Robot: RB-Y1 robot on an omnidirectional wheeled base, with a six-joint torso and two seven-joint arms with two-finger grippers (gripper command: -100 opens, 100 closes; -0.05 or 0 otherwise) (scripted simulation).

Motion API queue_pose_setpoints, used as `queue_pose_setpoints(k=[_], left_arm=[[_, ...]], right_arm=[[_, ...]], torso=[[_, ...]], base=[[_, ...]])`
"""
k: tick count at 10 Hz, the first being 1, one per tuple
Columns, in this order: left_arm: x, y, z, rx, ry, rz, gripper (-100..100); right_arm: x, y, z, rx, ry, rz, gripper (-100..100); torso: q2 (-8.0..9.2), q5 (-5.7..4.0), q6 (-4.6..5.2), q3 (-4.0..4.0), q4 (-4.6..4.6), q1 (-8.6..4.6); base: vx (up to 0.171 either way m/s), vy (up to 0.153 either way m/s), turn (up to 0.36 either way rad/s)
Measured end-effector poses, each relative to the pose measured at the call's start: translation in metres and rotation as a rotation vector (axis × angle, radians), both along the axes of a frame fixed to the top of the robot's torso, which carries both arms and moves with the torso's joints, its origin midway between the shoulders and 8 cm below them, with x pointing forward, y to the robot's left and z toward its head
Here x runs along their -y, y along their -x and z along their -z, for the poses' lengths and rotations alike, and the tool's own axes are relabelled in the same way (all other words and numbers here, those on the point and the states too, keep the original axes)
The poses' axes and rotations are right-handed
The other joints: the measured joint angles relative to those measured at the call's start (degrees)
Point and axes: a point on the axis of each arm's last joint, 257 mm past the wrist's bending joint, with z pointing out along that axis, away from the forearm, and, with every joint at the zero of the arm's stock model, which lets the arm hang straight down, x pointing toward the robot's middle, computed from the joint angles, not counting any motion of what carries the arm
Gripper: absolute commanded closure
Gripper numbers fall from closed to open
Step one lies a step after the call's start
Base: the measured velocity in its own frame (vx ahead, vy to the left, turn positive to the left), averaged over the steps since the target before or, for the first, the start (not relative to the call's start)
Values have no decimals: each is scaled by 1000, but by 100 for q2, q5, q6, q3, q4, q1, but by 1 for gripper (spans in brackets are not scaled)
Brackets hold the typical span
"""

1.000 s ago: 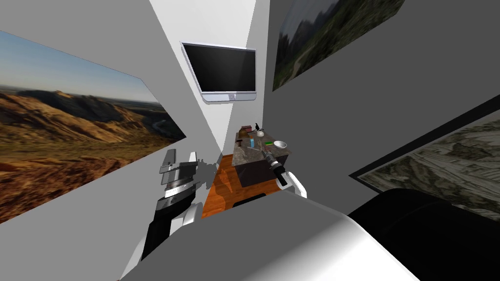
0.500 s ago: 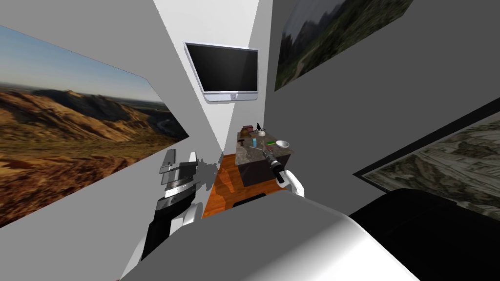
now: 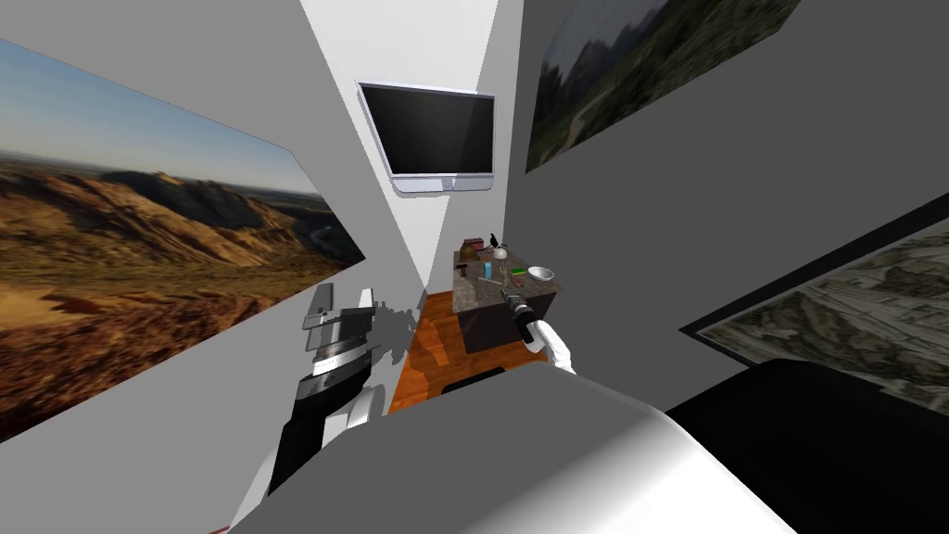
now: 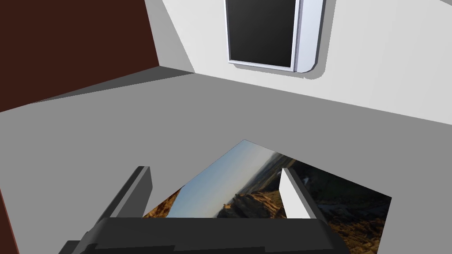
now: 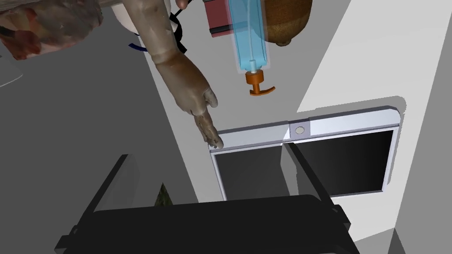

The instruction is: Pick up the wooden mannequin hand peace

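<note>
Right tool (image 5: 204, 152): fingers apart, holding nothing. The wooden mannequin hand (image 5: 185, 86) lies on the bench (image 3: 482, 295) just beyond the fingertips, its extended finger pointing toward the gap, no contact. A blue pump bottle stands beside it. Left tool (image 4: 212, 172): fingers apart, raised at the left.

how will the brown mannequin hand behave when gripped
Probably stiff: the mannequin hand looks solid and carved, though a seam at its wrist might flex. Its rounded, tapering forearm could roll or slip between the thin fingers of the open right gripper. Long and narrow, it may swing if held near one end.
</note>
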Motion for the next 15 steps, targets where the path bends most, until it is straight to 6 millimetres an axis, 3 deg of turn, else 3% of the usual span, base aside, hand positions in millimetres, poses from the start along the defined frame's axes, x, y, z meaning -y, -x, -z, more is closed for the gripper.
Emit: queue_pose_setpoints(k=[10,15], left_arm=[[0,0,0,0,0,0,0],[0,0,0,0,0,0,0]], right_arm=[[67,-18,25,-114,320,180,-100],[100,-27,22,-151,462,271,-100]], torso=[[-4,-2,1,-2,-1,-14],[-8,-2,1,-4,-2,-14]], base=[[8,53,20],[20,44,42]])
